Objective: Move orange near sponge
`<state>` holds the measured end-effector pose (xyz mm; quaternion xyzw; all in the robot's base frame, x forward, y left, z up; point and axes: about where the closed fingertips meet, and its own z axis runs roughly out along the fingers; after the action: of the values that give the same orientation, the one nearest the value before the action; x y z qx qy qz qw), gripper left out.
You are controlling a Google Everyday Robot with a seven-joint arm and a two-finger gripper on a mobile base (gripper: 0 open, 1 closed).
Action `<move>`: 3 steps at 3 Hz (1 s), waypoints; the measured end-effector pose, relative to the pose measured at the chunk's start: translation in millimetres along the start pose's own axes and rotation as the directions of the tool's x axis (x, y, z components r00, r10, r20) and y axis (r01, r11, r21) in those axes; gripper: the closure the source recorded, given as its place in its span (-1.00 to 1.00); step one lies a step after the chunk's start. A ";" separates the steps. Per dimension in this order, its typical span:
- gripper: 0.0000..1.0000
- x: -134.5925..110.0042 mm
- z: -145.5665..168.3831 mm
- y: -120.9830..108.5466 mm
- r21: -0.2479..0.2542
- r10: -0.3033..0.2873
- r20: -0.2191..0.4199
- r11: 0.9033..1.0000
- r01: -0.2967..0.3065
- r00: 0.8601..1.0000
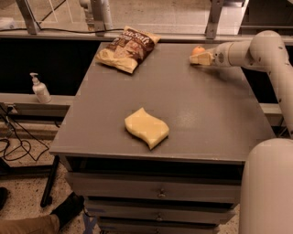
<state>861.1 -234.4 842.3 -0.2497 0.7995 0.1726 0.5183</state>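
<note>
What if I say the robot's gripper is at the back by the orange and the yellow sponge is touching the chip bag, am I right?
Not quite. The gripper is at the back by the orange, but the sponge lies near the front of the table, well apart from the chip bag. The camera view shows it.

The place looks like a robotics lab or test room: a plain grey tabletop tops a grey cabinet of metal drawers, and a white robot arm reaches over its far right corner, with its tool low near the back edge. Around it stand metal frame posts, with loose black cables over a speckled floor and a white pump bottle on a side ledge.
</note>
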 end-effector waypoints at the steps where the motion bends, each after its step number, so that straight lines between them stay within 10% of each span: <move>1: 0.30 -3.9 -12.6 0.1 -0.006 0.004 0.008 1.000 -0.004 1.000; 3: 1.00 -1.9 -56.8 27.3 -0.061 0.018 -0.003 0.998 -0.018 1.000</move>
<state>803.8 -242.1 867.5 -0.2585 0.7966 0.2015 0.5080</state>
